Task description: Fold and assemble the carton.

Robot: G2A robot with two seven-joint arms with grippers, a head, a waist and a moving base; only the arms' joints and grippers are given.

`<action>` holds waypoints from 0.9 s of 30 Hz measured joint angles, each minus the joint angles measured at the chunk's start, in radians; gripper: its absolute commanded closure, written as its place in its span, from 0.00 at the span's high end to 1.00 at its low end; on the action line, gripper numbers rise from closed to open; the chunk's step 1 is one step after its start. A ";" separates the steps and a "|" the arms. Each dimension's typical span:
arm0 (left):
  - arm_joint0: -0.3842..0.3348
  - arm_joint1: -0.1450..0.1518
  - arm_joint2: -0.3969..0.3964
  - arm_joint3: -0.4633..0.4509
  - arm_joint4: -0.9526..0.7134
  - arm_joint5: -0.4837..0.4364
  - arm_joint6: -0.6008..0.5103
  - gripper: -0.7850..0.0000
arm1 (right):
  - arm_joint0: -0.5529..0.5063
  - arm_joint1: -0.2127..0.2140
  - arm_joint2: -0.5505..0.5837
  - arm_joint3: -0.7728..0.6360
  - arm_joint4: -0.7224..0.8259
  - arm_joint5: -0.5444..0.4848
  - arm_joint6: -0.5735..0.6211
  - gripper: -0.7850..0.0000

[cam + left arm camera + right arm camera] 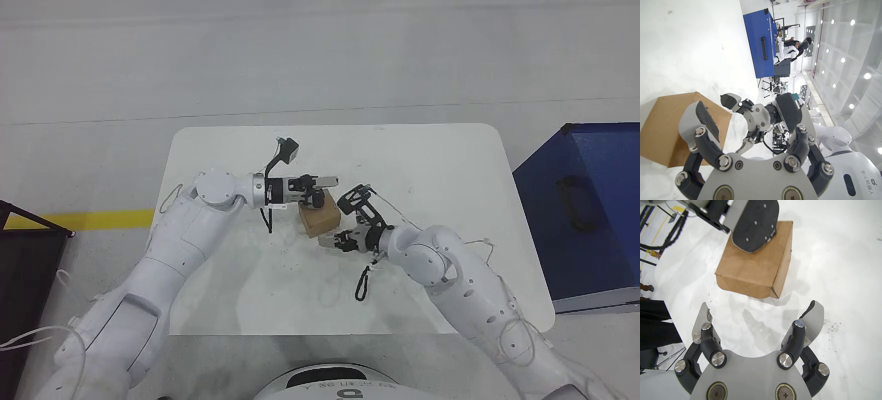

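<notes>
The brown carton (318, 216) lies on the white table (440, 170) near the middle, folded into a closed box with its flaps shut. My left gripper (318, 186) is open at the carton's far side. One of its black finger pads (756, 224) is over the carton's top (753, 266); I cannot tell whether it touches. In the left wrist view the carton (668, 130) sits beside one finger (706, 121) of the left gripper (751, 111). My right gripper (761, 311) is open and empty just short of the carton's near end, seen also from above (347, 240).
A blue cabinet (585, 215) stands on the floor past the table's right edge. A black frame (20, 225) is at the far left. The table has bare white surface on all sides of the carton.
</notes>
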 measured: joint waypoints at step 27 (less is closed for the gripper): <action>-0.005 -0.008 -0.025 0.042 -0.020 -0.022 -0.062 1.00 | 0.016 -0.006 0.001 0.032 -0.136 0.098 -0.023 0.52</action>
